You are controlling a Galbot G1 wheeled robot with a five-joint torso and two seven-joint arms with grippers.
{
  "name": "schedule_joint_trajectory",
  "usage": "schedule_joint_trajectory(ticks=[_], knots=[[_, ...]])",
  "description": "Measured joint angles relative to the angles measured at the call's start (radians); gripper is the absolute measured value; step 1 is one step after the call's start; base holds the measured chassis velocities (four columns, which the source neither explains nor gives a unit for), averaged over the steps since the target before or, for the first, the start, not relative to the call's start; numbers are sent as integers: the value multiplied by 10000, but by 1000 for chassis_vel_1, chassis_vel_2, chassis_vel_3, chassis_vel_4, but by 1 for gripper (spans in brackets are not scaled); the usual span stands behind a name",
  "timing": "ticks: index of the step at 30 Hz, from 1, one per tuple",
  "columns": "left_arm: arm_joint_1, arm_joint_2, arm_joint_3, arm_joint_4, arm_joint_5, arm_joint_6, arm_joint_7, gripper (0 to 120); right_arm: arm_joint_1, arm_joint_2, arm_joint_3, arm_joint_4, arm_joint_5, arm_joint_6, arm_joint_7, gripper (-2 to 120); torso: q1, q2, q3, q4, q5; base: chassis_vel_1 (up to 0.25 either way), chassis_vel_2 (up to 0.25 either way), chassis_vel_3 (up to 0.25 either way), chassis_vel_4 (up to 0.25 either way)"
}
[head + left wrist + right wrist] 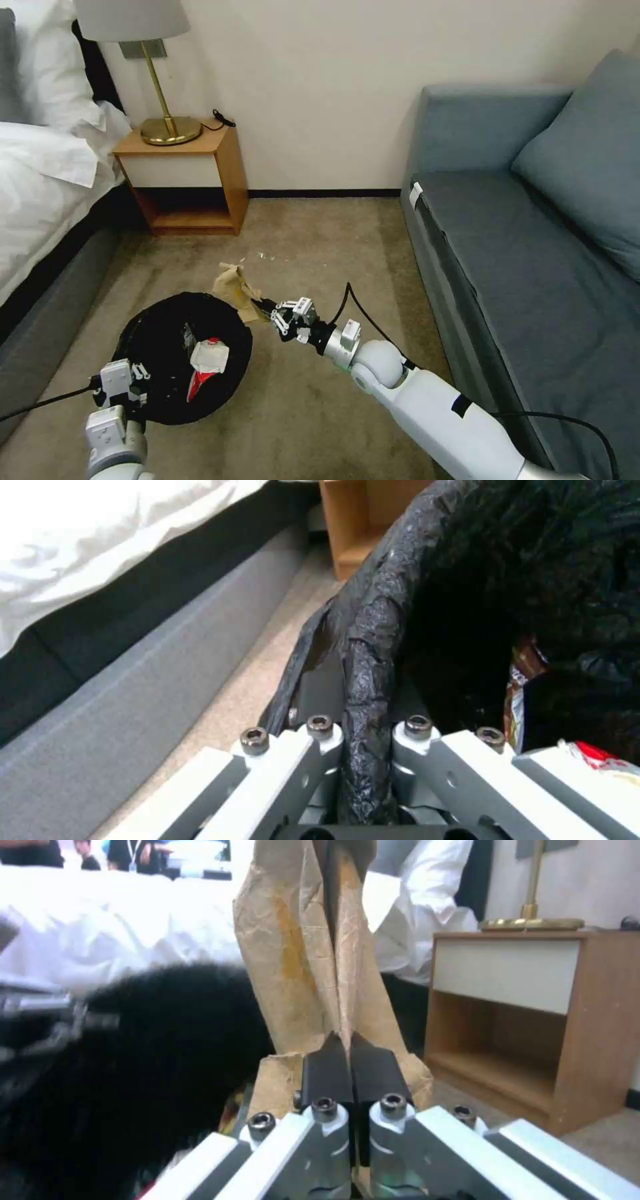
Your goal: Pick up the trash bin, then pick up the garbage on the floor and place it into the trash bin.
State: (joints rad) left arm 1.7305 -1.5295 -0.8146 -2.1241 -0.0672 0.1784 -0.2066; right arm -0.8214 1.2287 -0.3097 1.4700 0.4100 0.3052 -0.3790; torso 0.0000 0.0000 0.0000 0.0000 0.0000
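The trash bin (167,333), lined with a crinkly black bag, stands on the carpet at lower left. My left gripper (137,383) is shut on its near rim; the left wrist view shows the bag rim (367,690) pinched between the fingers. Inside lie a red-and-white packet (207,363) and a snack wrapper (517,700). My right gripper (267,310) is shut on the crumpled tan paper (233,283), holding it beside the bin's far right edge. In the right wrist view the tan paper (300,950) stands up from the black fingertips (327,1070), next to the bin's black bag (133,1065).
A grey sofa (533,233) with a cushion runs along the right. A wooden nightstand (183,180) with a brass lamp (163,100) stands at the back left, beside a bed (47,173) with white linen. Small white scraps (267,257) lie on the carpet beyond the paper.
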Motion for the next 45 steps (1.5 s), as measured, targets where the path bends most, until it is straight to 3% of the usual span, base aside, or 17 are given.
schedule_joint_trajectory(ticks=[8, 20, 22, 27, 29, 31, 39, 41, 45], knots=[[-51, 225, -6, 58, -205, -21, 33, 4, -250, 41, 52, -21, -298, -60, -265, 0, 0, 0, 0, 0, -1, 0, 0, 0, 0], [-49, 244, 19, -174, -778, 189, 151, 4, -450, 1032, -79, -901, -1335, 198, -713, 0, 0, 0, -1, -1, -2, 0, 0, 0, 0], [-34, 147, 51, -235, -804, 214, 153, 4, -408, 1445, -85, -1390, -2290, 335, -677, 0, 0, 0, 0, 1, -1, 0, 0, 0, 0], [15, 27, 100, -291, -714, 215, 158, 4, -375, 1713, -234, -1726, -3089, 453, -323, 0, 0, 0, 0, 0, -1, 0, 0, 0, 0], [50, -75, 130, -298, -602, 203, 160, 4, -376, 1748, -333, -1719, -4229, 296, 461, 0, 0, 0, 0, 1, 0, 0, 0, 0, 0], [61, -106, 140, -297, -569, 199, 161, 4, -403, 1718, -357, -1607, -4535, 134, 658, 0, 0, 0, 0, 1, -1, 0, 0, 0, 0], [102, -226, 157, -305, -476, 135, 163, 4, -471, 1491, -432, -924, -4724, -406, 989, 23, 0, 0, 0, 0, 0, 0, 0, 0, 0], [99, -249, 137, -340, -532, 135, 159, 4, -490, 1456, -338, -620, -4460, -424, 992, 36, 0, 0, 0, 0, 0, 0, 0, 0, 0], [100, -245, 93, -432, -797, 197, 144, 4, -583, 1448, -2, -37, -3795, -282, 1135, 49, -1, 0, 0, 1, 0, 0, 0, 0, 0]])
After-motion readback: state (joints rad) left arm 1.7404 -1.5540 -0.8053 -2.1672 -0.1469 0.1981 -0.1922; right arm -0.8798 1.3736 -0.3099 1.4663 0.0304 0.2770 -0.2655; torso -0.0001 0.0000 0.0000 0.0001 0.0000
